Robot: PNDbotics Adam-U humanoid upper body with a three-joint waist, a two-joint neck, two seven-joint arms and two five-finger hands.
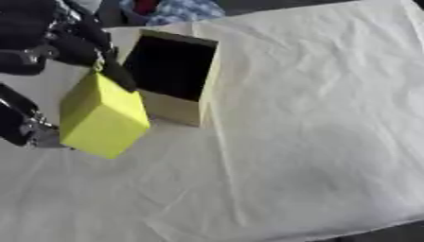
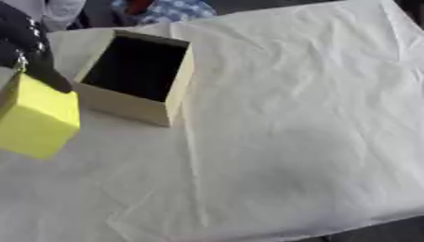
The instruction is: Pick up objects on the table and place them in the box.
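Yellow block (image 1: 101, 116): nearest to us, lifted clear of the cloth and tilted, just left of the box.
Left hand (image 1: 49, 42): we see black fingers (image 1: 116, 71) curled down over the block's top edge and more of the hand under its lower left corner, so it grips the block.
Box (image 1: 178, 106): pale cardboard, open, dark inside, standing on the cloth beside the block.
White cloth (image 1: 314, 142): creased, covering our table.
Right hand: we do not see it.
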